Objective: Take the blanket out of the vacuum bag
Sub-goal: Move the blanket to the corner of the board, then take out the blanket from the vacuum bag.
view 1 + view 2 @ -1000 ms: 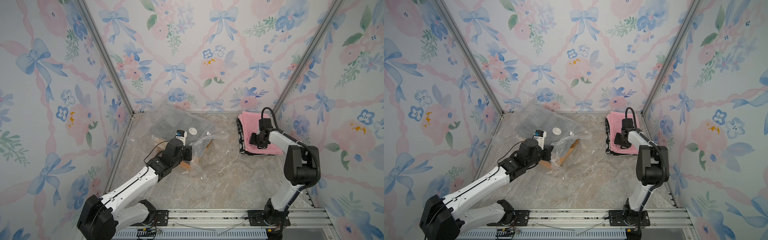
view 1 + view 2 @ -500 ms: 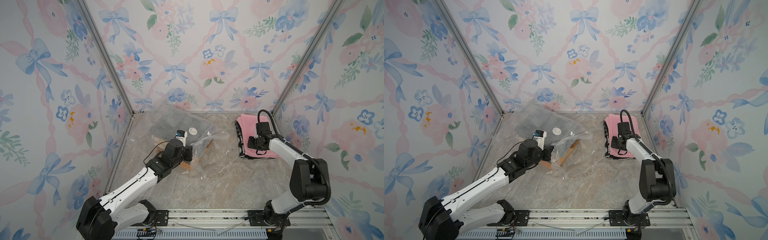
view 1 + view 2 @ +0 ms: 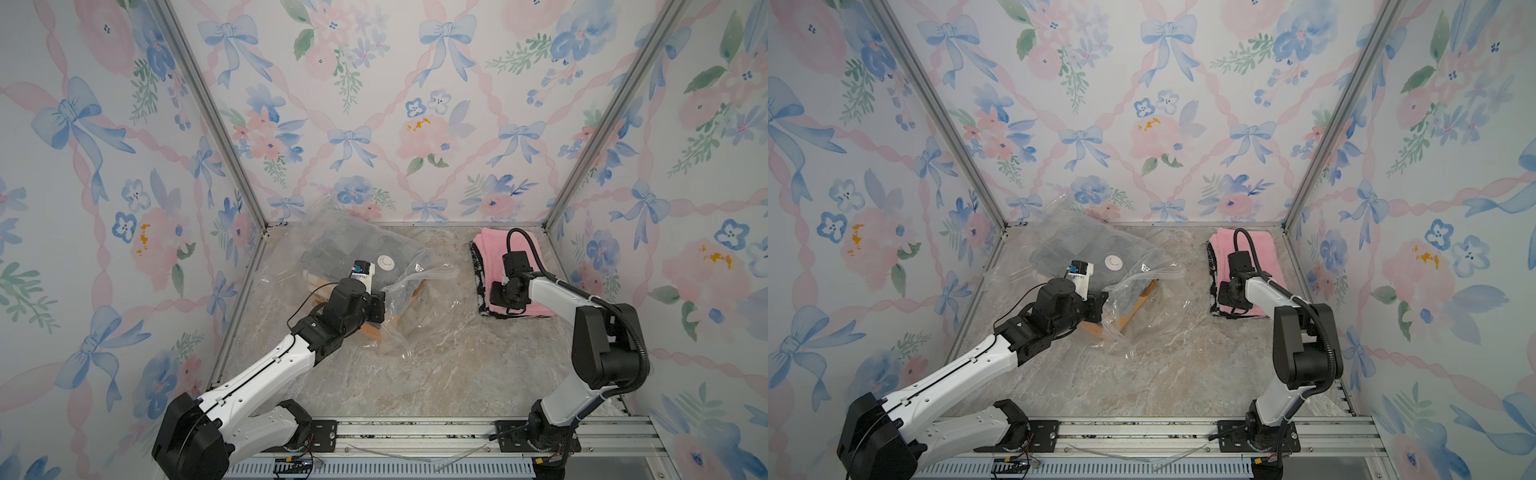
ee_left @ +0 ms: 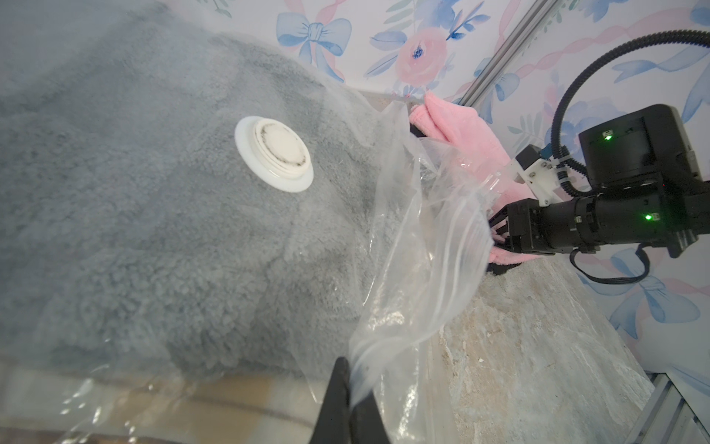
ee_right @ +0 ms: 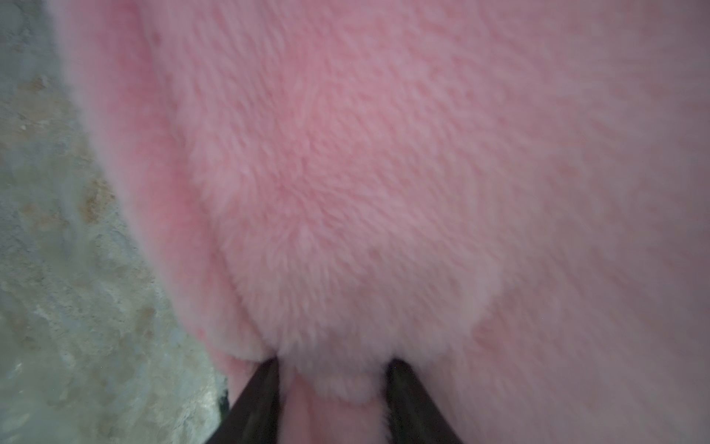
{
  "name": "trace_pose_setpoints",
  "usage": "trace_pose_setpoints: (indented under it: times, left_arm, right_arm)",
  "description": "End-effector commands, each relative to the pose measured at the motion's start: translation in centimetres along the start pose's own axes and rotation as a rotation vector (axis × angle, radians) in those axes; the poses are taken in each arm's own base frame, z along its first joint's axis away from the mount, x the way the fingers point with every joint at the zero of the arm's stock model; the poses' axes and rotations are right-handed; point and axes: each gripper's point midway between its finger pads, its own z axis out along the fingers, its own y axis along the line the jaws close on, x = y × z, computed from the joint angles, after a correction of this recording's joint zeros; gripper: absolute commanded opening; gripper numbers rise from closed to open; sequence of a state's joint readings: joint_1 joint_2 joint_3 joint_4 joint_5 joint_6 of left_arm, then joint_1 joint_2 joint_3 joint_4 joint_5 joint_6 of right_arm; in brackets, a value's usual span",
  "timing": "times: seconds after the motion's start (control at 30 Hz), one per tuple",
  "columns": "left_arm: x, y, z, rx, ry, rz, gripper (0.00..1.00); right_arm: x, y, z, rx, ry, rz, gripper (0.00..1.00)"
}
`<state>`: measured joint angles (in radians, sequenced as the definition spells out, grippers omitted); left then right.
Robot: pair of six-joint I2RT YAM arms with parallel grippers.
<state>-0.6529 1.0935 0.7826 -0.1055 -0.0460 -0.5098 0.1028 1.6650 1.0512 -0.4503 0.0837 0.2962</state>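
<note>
The clear vacuum bag (image 3: 432, 276) (image 3: 1156, 276) lies at the back left of the marble floor, its white valve cap (image 3: 387, 262) (image 4: 273, 153) facing up. A grey blanket (image 3: 340, 249) (image 4: 134, 192) is still inside it. My left gripper (image 3: 384, 305) (image 4: 351, 378) is shut on a crumpled edge of the bag's plastic near its mouth. A folded pink blanket (image 3: 488, 257) (image 3: 1273, 253) (image 5: 384, 173) lies outside the bag at the back right. My right gripper (image 3: 500, 305) (image 5: 333, 361) rests on its near part, with a bulge of pink fleece pinched between the two fingers.
Tan and orange folded fabric (image 3: 370, 330) shows under the grey blanket inside the bag. Flowered walls close in the left, back and right sides. A metal rail (image 3: 415, 430) with both arm bases runs along the front edge.
My right gripper has slid over the pink blanket from its middle toward its near left edge. The left arm and the bag have stayed put.
</note>
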Motion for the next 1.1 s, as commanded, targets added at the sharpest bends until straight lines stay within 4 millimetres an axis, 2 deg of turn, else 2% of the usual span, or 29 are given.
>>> trace_pose_setpoints:
  times: [0.0,0.13,0.23,0.37,0.5,0.67,0.93,1.07]
  left_arm:
    - [-2.2,-1.8,-1.3,0.059,-0.038,0.025,0.00]
    - [-2.8,-2.3,-1.0,0.069,-0.028,0.071,0.00]
    - [-3.5,-3.4,-0.3,0.100,-0.006,0.111,0.00]
    - [-4.8,-4.3,-0.1,0.114,-0.025,0.132,0.00]
    - [-5.4,-4.6,-0.2,0.113,-0.040,0.159,0.00]
    - [-4.4,-3.2,0.1,0.057,-0.028,0.164,0.00]
    - [-4.3,-2.6,-0.6,0.036,-0.049,0.147,0.00]
    - [-4.2,-2.5,-0.8,0.035,-0.054,0.135,0.00]
  right_arm:
    - [-0.6,1.3,-4.1,-0.036,-0.090,-0.036,0.47]
    - [-0.7,4.6,-9.0,-0.221,-0.208,-0.011,0.61]
    - [1.0,8.0,-11.7,-0.444,-0.253,0.041,0.75]
    - [3.6,11.8,-13.7,-0.634,-0.245,0.063,0.92]
    - [5.1,15.5,-15.4,-0.823,-0.224,0.116,0.95]
    - [5.6,18.9,-15.3,-0.938,-0.188,0.147,0.95]
    - [3.8,23.8,-13.6,-1.073,-0.141,0.214,0.96]
    - [2.8,25.5,-12.6,-1.104,-0.141,0.237,0.95]
